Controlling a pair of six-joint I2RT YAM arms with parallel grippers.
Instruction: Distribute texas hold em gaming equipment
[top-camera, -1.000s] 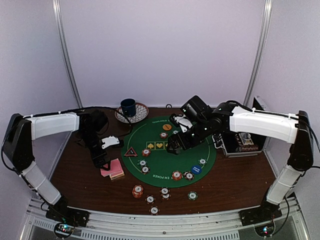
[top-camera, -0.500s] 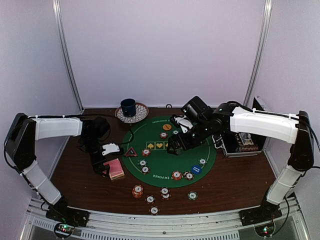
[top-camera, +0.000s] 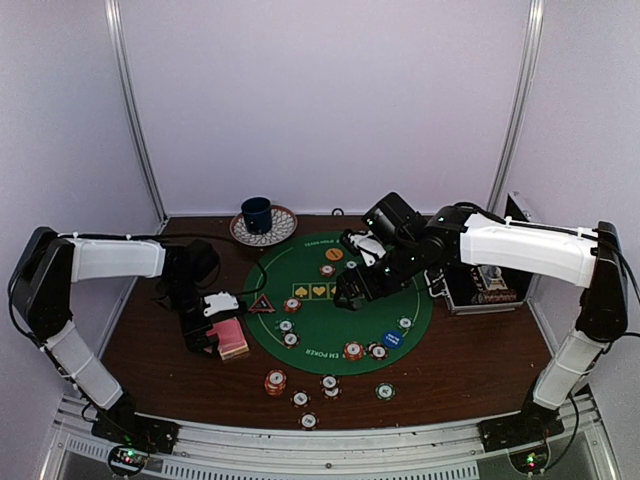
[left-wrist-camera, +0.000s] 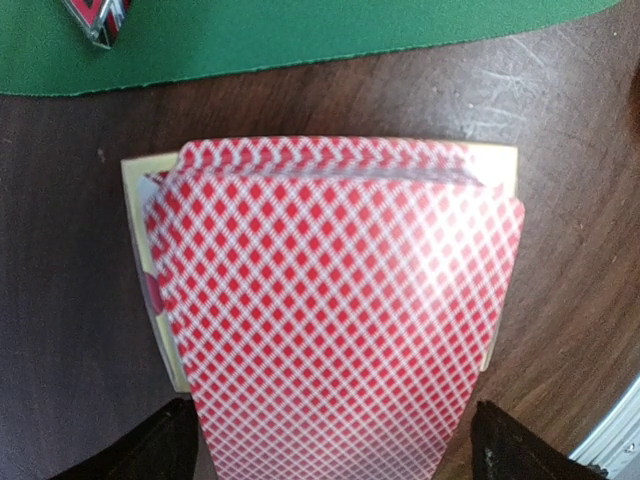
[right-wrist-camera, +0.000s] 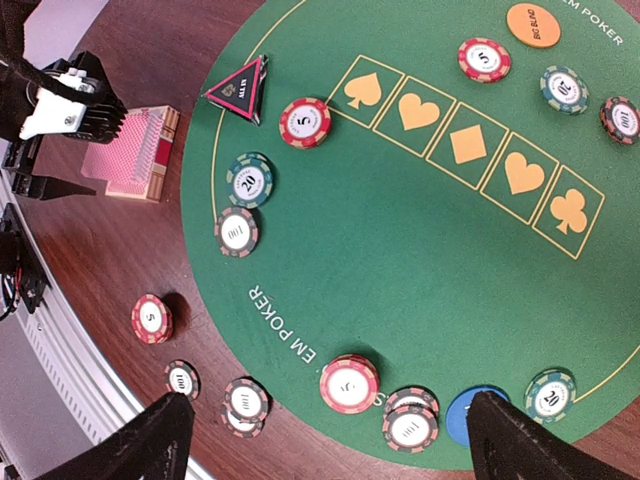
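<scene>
The pink-backed deck of playing cards (top-camera: 232, 339) lies on the wood left of the green mat (top-camera: 330, 318). My left gripper (top-camera: 213, 329) is low over it and open, a dark fingertip (left-wrist-camera: 150, 455) on each side of the deck's (left-wrist-camera: 330, 300) near end. Whether they touch it is unclear. My right gripper (top-camera: 350, 290) hovers open over the mat (right-wrist-camera: 430, 260), nothing between its fingers (right-wrist-camera: 150, 440). A red chip (right-wrist-camera: 350, 383) lies below it. The red-rimmed triangle (top-camera: 262, 304), orange button (top-camera: 333, 254) and blue button (top-camera: 392, 339) sit on the mat among several chips.
Several more chips lie on the wood in front of the mat, such as the orange stack (top-camera: 275, 381). A dark blue mug (top-camera: 257, 213) stands on a patterned plate (top-camera: 283, 230) at the back. An open case (top-camera: 485, 285) sits at the right.
My left gripper has moved down and forward onto the deck, its fingers now either side of the cards. The right arm has not moved.
</scene>
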